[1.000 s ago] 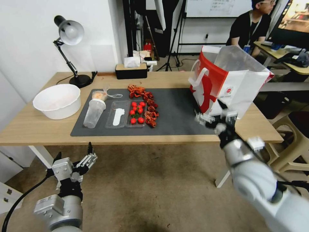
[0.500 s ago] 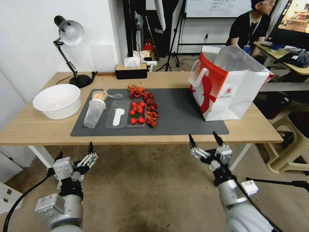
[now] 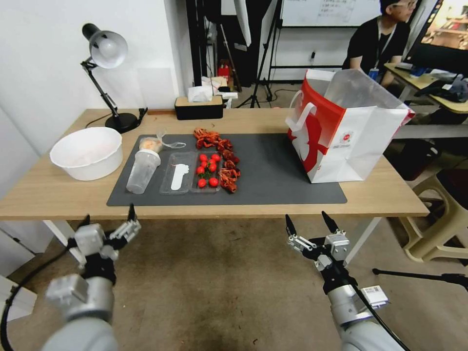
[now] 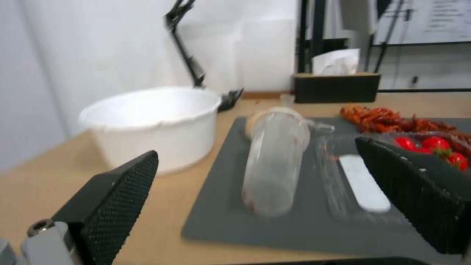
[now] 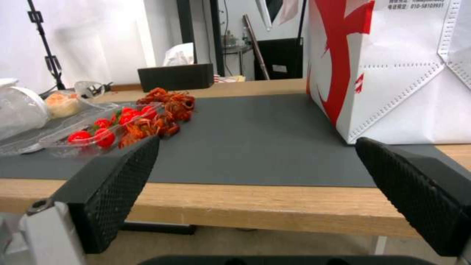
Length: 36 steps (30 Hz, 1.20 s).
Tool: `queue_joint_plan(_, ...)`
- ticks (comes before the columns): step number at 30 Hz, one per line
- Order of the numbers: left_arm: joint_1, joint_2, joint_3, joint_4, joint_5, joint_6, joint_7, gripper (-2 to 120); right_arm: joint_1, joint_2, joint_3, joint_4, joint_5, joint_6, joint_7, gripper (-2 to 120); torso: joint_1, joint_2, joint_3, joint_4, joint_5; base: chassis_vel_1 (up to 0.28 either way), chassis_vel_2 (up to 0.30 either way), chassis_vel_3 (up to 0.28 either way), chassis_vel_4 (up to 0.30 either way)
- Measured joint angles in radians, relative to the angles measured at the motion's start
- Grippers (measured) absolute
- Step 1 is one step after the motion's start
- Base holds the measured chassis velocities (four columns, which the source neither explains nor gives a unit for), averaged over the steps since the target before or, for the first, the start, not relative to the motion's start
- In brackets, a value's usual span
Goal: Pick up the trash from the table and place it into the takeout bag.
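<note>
Counter point(image 3: 58, 197): long light-wood top on white legs, carrying a dark grey mat point(image 3: 273, 170).

Takeout bag point(image 3: 360, 141): boxy white paper bag, red side panel, white loop handles, small red logo. It stands upright at the right end of the mat, mouth open.

Trash, all on the left half of the mat:
- clear plastic cup point(image 3: 142, 170), lying on its side, white lid end toward the far edge;
- small knotted clear bag point(image 3: 152, 144) with something pale inside, just behind the cup;
- clear flat tray point(image 3: 178, 178) holding a white utensil, just beside the cup;
- clear tray of red cherry tomatoes point(image 3: 206, 170), touching the first tray;
- red crayfish shells point(image 3: 222, 158), strung from the far side of the mat down along the tomato tray.

Other items: white bowl point(image 3: 87, 152) on bare wood left of the mat; black desk lamp point(image 3: 105, 80) behind it; dark tissue box point(image 3: 199, 106) at the far edge.

My left gripper point(image 3: 108, 218): in front of the counter's near edge, above the level of its top, fingers spread wide, holding nothing (the wrist camera looks between them at the cup and bowl).

My right gripper point(image 3: 308, 223): also in front of the near edge, facing the mat's right part, fingers spread wide, empty, well apart from the bag.
</note>
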Motion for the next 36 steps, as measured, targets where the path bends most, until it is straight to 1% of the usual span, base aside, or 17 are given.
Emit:
queue_joint_plan(1,-0.024,0.040,-0.008,0.016,-0.024,0.003,0.009,100,0.001,-0.001,0.000,0.001,0.000,-0.001,0.000,100,0.000,0.000,0.000,-0.0001,0.0000,0.000,0.000,0.000,0.000)
queue_joint_plan(2,-0.024,0.040,-0.008,0.016,-0.024,0.003,0.009,100,0.001,-0.001,0.000,0.001,0.000,-0.001,0.000,100,0.000,0.000,0.000,-0.0001,0.0000,0.000,0.000,0.000,0.000)
queue_joint_plan(4,-0.083,0.129,-0.018,0.053,-0.077,0.018,0.024,100,0.002,-0.002,-0.001,0.002,0.000,-0.005,0.001,100,0.000,0.000,0.000,-0.0003,0.0001,0.000,0.000,0.000,0.000)
queue_joint_plan(6,-0.158,0.230,-0.023,0.085,-0.131,0.077,0.033,100,0.013,-0.005,-0.010,0.003,0.000,-0.010,0.003,100,0.000,0.000,0.000,-0.0010,0.0000,0.000,0.000,0.000,0.000)
queue_joint_plan(7,-0.158,0.230,-0.023,0.085,-0.131,0.077,0.033,100,0.013,-0.005,-0.010,0.003,0.000,-0.010,0.003,100,0.000,0.000,0.000,-0.0010,0.0000,0.000,0.000,0.000,0.000)
queue_joint_plan(9,-0.196,0.298,-0.034,0.084,-0.191,0.146,0.045,100,0.048,-0.019,-0.031,-0.002,0.010,-0.021,0.004,100,0.000,0.000,0.000,0.0003,0.0004,0.000,0.000,0.000,0.000)
queue_joint_plan(11,-0.216,0.325,-0.033,0.097,-0.219,0.174,0.051,100,0.064,-0.028,-0.040,-0.006,0.018,-0.025,0.004,100,0.000,0.000,0.000,0.0000,0.0004,0.000,0.000,0.000,0.000)
queue_joint_plan(13,-0.220,0.330,-0.033,0.101,-0.227,0.181,0.051,100,0.068,-0.031,-0.042,-0.008,0.020,-0.026,0.004,100,0.000,0.000,0.000,-0.0001,0.0004,0.000,0.000,0.000,0.000)
queue_joint_plan(15,-0.275,0.373,-0.012,0.147,-0.315,0.249,0.059,100,0.070,-0.039,-0.044,-0.009,0.024,-0.028,0.004,100,0.000,0.000,0.000,0.0005,0.0003,0.000,0.000,0.000,0.000)
queue_joint_plan(16,-0.302,0.388,0.001,0.168,-0.354,0.275,0.063,100,0.060,-0.038,-0.040,-0.007,0.022,-0.028,0.004,100,0.000,0.000,0.000,0.0000,0.0003,0.000,0.000,0.000,0.000)
queue_joint_plan(17,-0.302,0.388,0.001,0.168,-0.354,0.275,0.063,100,0.060,-0.038,-0.040,-0.007,0.022,-0.028,0.004,100,0.000,0.000,0.000,0.0000,0.0003,0.000,0.000,0.000,0.000)
queue_joint_plan(19,-0.351,0.410,0.022,0.207,-0.424,0.315,0.073,100,0.040,-0.034,-0.030,-0.002,0.014,-0.024,0.004,100,0.000,0.000,0.000,-0.0008,0.0000,0.000,0.000,0.000,0.000)
queue_joint_plan(20,-0.351,0.410,0.022,0.207,-0.424,0.315,0.073,100,0.040,-0.034,-0.030,-0.002,0.014,-0.024,0.004,100,0.000,0.000,0.000,-0.0008,0.0000,0.000,0.000,0.000,0.000)
queue_joint_plan(23,-0.431,0.438,0.050,0.264,-0.511,0.367,0.093,100,0.014,-0.024,-0.024,0.001,-0.001,-0.018,0.003,100,0.000,0.000,0.000,-0.0001,0.0004,0.000,0.000,0.000,0.000)
queue_joint_plan(27,-0.479,0.446,0.072,0.292,-0.563,0.400,0.101,100,0.007,-0.022,-0.023,0.002,-0.007,-0.016,0.003,100,0.000,0.000,0.000,-0.0001,0.0003,0.000,0.000,0.000,0.000)
queue_joint_plan(30,-0.553,0.448,0.120,0.328,-0.632,0.445,0.101,100,0.007,-0.021,-0.022,0.002,-0.013,-0.015,0.002,100,0.000,0.000,0.000,-0.0002,0.0004,0.000,0.000,0.000,0.000)
queue_joint_plan(36,-0.651,0.436,0.189,0.370,-0.668,0.487,0.081,100,-0.001,-0.019,-0.016,0.000,-0.022,-0.013,0.003,100,0.000,0.000,0.000,-0.0003,0.0004,0.000,0.000,0.000,0.000)
